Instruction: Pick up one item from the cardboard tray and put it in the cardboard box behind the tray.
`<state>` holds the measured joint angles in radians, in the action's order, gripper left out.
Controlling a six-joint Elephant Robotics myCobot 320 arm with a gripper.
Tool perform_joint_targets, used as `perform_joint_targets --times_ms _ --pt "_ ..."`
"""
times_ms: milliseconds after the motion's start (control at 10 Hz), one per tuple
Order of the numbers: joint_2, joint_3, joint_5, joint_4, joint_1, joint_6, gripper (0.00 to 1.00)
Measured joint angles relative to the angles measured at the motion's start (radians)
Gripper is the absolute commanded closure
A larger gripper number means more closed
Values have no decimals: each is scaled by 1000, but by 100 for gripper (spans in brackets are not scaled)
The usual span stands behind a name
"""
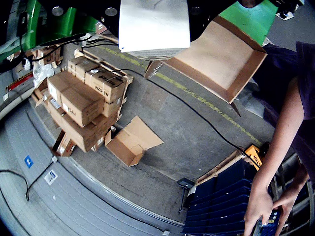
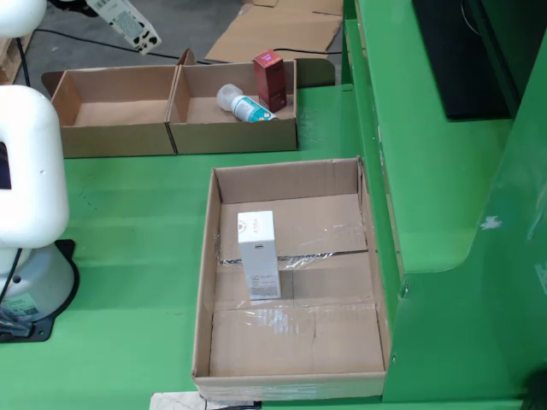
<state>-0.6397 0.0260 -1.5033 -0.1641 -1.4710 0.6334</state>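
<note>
A green desk [image 2: 128,231] in a warehouse carried the cardboard. The white carton [image 2: 258,254] lay alone in the cardboard tray [image 2: 203,290], left of its middle and near its far half, untouched, but the pick of another looked already made. Behind the tray stood the cardboard box [image 2: 175,137], two compartments side by side: the one nearer the tray's far edge held a red carton [image 2: 269,80] and a white bottle [image 2: 243,104], the other was bare. The tool appeared at the top of one view, closed around another white carton.
</note>
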Motion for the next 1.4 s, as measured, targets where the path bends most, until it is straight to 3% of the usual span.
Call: perform_joint_targets --times_ms 500,900,1400 --pt "-23 0 -113 -183 55 -46 100" --pt "-87 2 -135 -156 68 -63 100" --pt "-190 2 -106 -2 90 -89 100"
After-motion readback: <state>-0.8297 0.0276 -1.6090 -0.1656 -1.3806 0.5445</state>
